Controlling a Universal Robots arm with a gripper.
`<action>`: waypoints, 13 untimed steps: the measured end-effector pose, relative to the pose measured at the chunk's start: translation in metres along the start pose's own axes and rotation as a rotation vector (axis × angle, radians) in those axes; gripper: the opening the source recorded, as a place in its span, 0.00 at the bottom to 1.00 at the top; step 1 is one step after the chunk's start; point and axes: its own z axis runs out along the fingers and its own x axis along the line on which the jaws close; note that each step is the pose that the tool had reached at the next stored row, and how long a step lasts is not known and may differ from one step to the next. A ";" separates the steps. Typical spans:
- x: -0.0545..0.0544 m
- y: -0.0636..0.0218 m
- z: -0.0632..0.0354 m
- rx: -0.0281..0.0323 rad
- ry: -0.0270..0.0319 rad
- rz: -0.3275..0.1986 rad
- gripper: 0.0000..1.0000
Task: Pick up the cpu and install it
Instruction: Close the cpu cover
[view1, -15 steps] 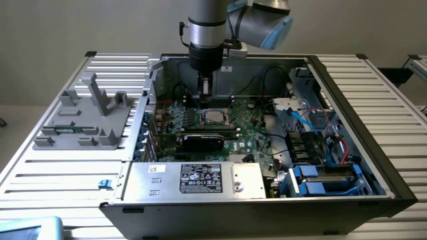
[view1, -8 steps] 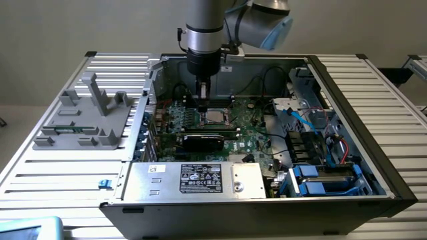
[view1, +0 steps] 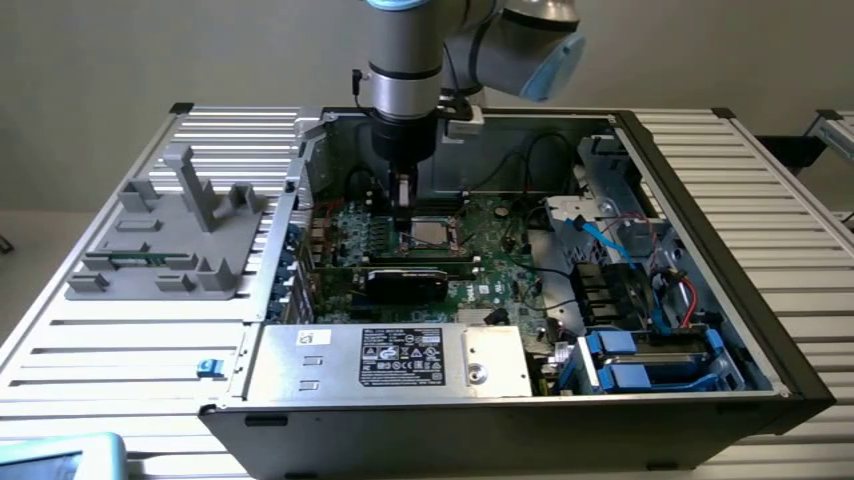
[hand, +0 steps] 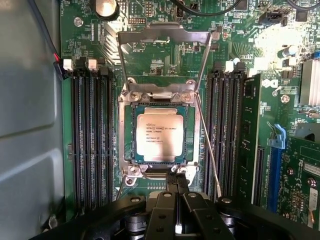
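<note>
The cpu (hand: 159, 136), a flat square chip with a silver-beige top and printed text, lies flat in its socket (hand: 126, 135) on the green motherboard (hand: 165, 55). The socket's metal load frame (hand: 162, 35) stands swung open beyond it. My gripper (hand: 176, 192) is shut, its black fingers pressed together with nothing visible between them, and their tips are at the socket's near edge, just off the chip. In the exterior view the gripper (view1: 404, 208) reaches straight down into the open computer case (view1: 694, 200), right beside the cpu (view1: 430, 233).
Black memory slots (hand: 90, 140) flank the socket on both sides, and a thin wire lever (hand: 210, 150) runs along one side. A silver power supply box (view1: 387, 358), a black card (view1: 407, 282), blue cables (view1: 601, 235) and drive bays crowd the case. A grey fixture (view1: 180, 225) stands on the slatted table.
</note>
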 end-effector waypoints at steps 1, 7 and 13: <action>0.000 0.0000 0.0018 0.0001 0.0000 0.000 0.11; 0.001 0.0002 0.0115 0.0001 0.0001 0.000 0.11; 0.002 0.0002 0.0149 0.0001 0.0002 0.000 0.11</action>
